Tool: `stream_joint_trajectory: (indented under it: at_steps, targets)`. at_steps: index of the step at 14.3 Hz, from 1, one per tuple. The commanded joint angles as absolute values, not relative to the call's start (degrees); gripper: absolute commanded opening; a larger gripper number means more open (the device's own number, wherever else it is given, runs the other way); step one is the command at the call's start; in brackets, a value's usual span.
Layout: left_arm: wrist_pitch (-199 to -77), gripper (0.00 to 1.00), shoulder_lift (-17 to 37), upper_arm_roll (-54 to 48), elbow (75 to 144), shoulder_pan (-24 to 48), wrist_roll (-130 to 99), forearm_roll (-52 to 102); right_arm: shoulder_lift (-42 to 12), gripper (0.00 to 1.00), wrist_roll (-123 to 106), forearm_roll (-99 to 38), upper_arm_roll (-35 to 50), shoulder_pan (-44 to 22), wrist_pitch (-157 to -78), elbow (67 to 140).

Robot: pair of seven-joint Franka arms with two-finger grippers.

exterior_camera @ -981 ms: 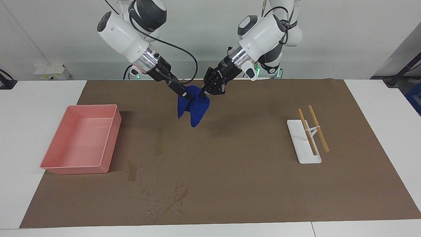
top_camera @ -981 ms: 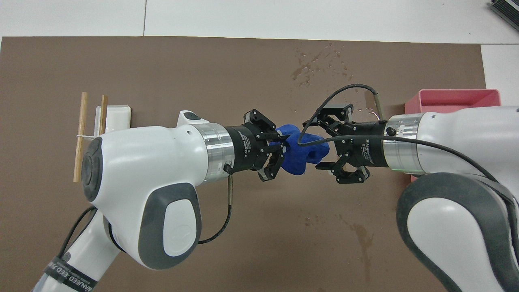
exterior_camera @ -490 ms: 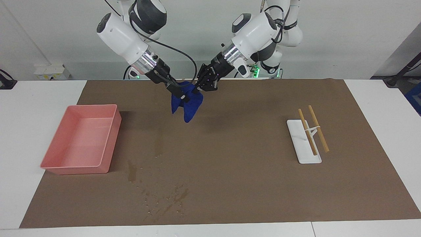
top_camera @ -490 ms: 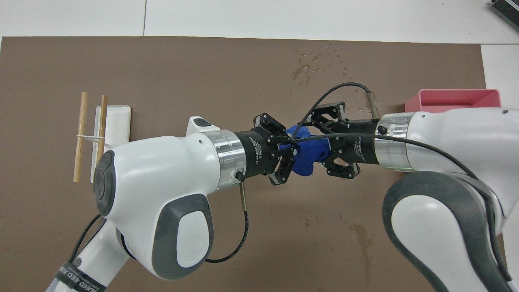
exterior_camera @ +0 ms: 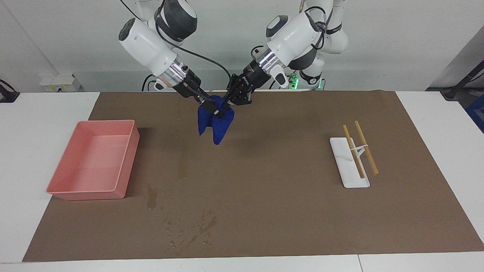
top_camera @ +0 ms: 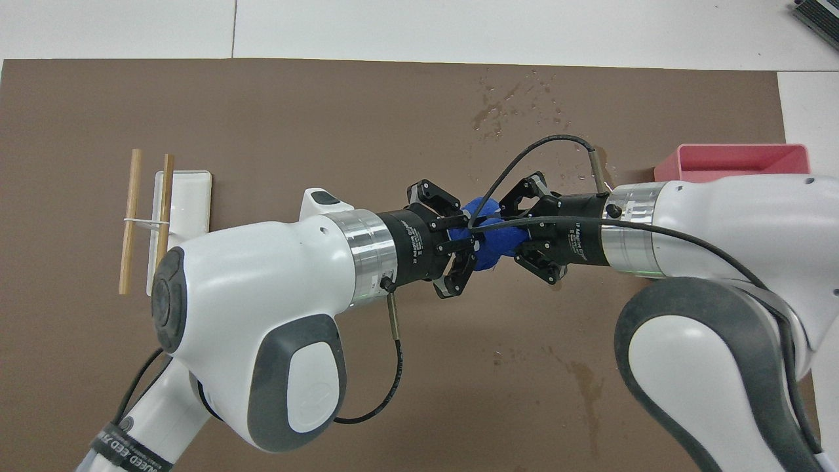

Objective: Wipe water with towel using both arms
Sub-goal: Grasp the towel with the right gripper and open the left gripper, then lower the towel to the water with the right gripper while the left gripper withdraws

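The blue towel [exterior_camera: 215, 122] hangs bunched in the air between my two grippers, over the part of the brown mat [exterior_camera: 283, 196] near the robots. My left gripper [exterior_camera: 229, 104] is shut on one top edge of it. My right gripper [exterior_camera: 213, 109] is shut on the other top edge, fingertips nearly meeting the left's. In the overhead view the towel [top_camera: 488, 246] shows only as a small lump between the left gripper [top_camera: 467, 237] and the right gripper [top_camera: 508, 231]. The water [exterior_camera: 189, 230] lies as dark streaks and droplets on the mat near the edge farthest from the robots, also seen from overhead [top_camera: 498, 111].
A pink tray [exterior_camera: 134, 143] stands at the right arm's end of the mat. A white rest [exterior_camera: 342, 158] with two chopsticks [exterior_camera: 366, 147] lies toward the left arm's end. A fainter wet streak [exterior_camera: 182, 166] runs under the towel's side of the mat.
My right gripper has closed its open fingers onto the towel. Both grippers have drawn together, bunching the towel.
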State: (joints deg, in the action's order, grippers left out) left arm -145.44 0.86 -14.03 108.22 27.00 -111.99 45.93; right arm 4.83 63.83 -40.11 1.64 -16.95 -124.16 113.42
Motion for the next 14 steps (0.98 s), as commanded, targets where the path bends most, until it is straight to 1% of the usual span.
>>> stream_joint_trajectory:
  at_steps: [1, 4, 6, 8, 10, 12, 14]
  targets:
    - [-146.6, 1.0, 0.4, -12.9, 108.0, 26.6, -111.5, 42.8, 4.9, 0.0, 62.2, -41.4, 1.7, -17.0, -124.6, 113.6]
    - [-143.8, 1.0, 0.4, -12.9, 107.0, 22.4, -109.3, 29.5, 4.9, 0.0, 59.3, -40.3, 1.6, -17.0, -123.4, 113.6]
    - [-140.0, 1.0, 0.4, -13.0, 106.5, 17.8, -104.0, 26.8, 5.2, 0.0, 51.1, -35.0, 1.1, -15.7, -117.7, 113.6]
    - [-137.2, 1.0, 0.4, -12.9, 106.6, 15.2, -90.0, 26.5, 5.4, 0.0, 39.6, -29.6, 1.3, -12.3, -112.2, 113.2]
    - [-135.2, 1.0, 0.2, -12.9, 106.8, 12.5, -73.7, 26.1, 5.4, 0.0, 33.3, -27.1, 1.2, -12.1, -112.2, 113.6]
    - [-129.5, 1.0, -0.1, -12.8, 106.5, 8.4, -59.8, 24.5, 4.9, 0.0, 28.3, -21.1, 1.3, -12.2, -112.6, 114.7]
    - [-119.5, 1.0, 0.0, -12.9, 103.6, 6.6, -47.1, 13.4, 1.7, 0.0, 21.1, -18.4, 1.3, -9.9, -115.2, 117.7]
